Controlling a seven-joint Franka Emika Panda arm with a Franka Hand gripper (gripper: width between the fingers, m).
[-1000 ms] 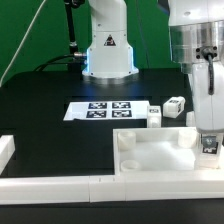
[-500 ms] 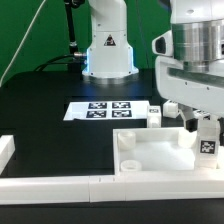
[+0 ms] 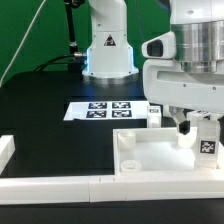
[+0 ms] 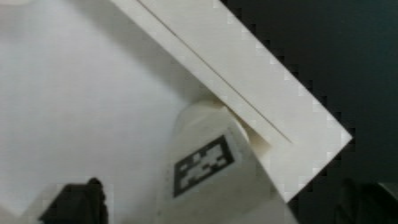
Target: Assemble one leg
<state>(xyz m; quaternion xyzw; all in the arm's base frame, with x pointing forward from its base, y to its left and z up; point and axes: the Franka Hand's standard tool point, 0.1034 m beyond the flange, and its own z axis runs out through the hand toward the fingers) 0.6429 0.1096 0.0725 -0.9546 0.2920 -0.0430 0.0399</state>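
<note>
A white leg [image 3: 207, 142] with a black-and-white tag stands upright in the near right corner of the large white tabletop [image 3: 160, 158], seen from the exterior view. My gripper [image 3: 199, 128] hangs right over it, jaws straddling its top. In the wrist view the leg [image 4: 217, 160] rises between the jaws beside the tabletop's rim [image 4: 249, 75]. One dark fingertip [image 4: 75, 203] stands apart from the leg, with bare white tabletop showing between them. The other finger is not clear against the black table. The gripper looks open.
Another leg [image 3: 155, 112] lies beside the marker board [image 3: 107, 110] behind the tabletop. The robot base [image 3: 108, 55] stands at the back. White border walls [image 3: 60, 186] run along the front, with a block at the exterior view's left [image 3: 5, 150].
The hand has turned about the leg and now shows broadside in the exterior view. It sits at the same height as a second ago. The leg stays in the tabletop's corner.
</note>
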